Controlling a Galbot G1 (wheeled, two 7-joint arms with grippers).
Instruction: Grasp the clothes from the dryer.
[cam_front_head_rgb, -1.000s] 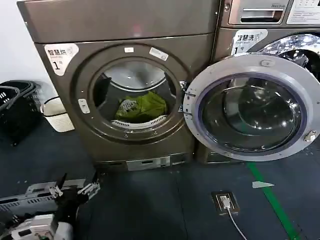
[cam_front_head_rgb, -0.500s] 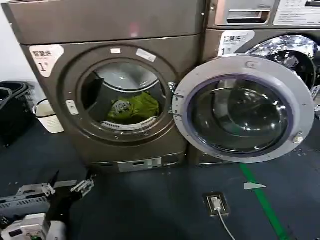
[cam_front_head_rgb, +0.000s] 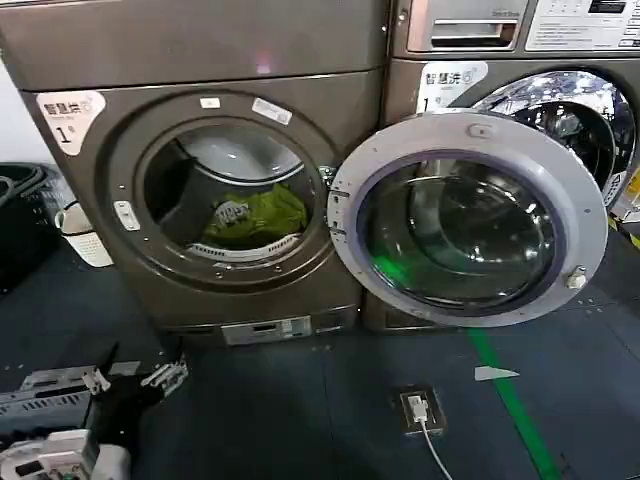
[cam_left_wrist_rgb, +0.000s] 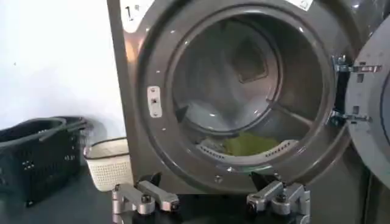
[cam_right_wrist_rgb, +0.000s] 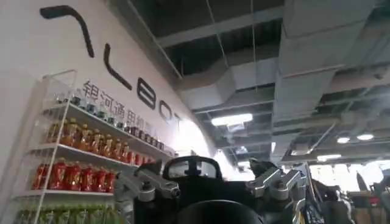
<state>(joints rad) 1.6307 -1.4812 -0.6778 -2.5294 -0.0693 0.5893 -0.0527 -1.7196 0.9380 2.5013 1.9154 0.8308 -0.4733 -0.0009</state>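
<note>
A bronze-brown dryer (cam_front_head_rgb: 200, 180) marked with a white "1" label (cam_front_head_rgb: 70, 112) stands with its porthole uncovered, its silver-rimmed glass door (cam_front_head_rgb: 465, 235) swung fully out to the right, where it hangs in front of the neighbouring LG machine (cam_front_head_rgb: 520, 60). Inside the drum, the yellow-green clothes (cam_front_head_rgb: 255, 215) lie heaped on the drum floor, just behind the pale perforated lip at the near edge of the opening; a pale printed patch shows on their left side.

The left end effector (cam_front_head_rgb: 140, 378) hovers low at the near left, above the dark floor (cam_front_head_rgb: 300, 400) and well short of the machine, its two fingers spread wide apart and holding nothing. From its wrist camera the fingers (cam_left_wrist_rgb: 146, 198) frame the bottom rim of the porthole, with the clothes (cam_left_wrist_rgb: 250, 145) visible beyond.

Bare floor lies between the end effector and the dryer front. A white basket (cam_front_head_rgb: 80, 235) and a black basket (cam_front_head_rgb: 20, 220) crowd the dryer's left flank, while a floor socket (cam_front_head_rgb: 418, 410) and green tape line (cam_front_head_rgb: 510, 400) sit to the right.

The right end effector (cam_right_wrist_rgb: 210, 182) points up toward a ceiling, fingers parted and empty, beside a shelf of bottles (cam_right_wrist_rgb: 73, 158).
</note>
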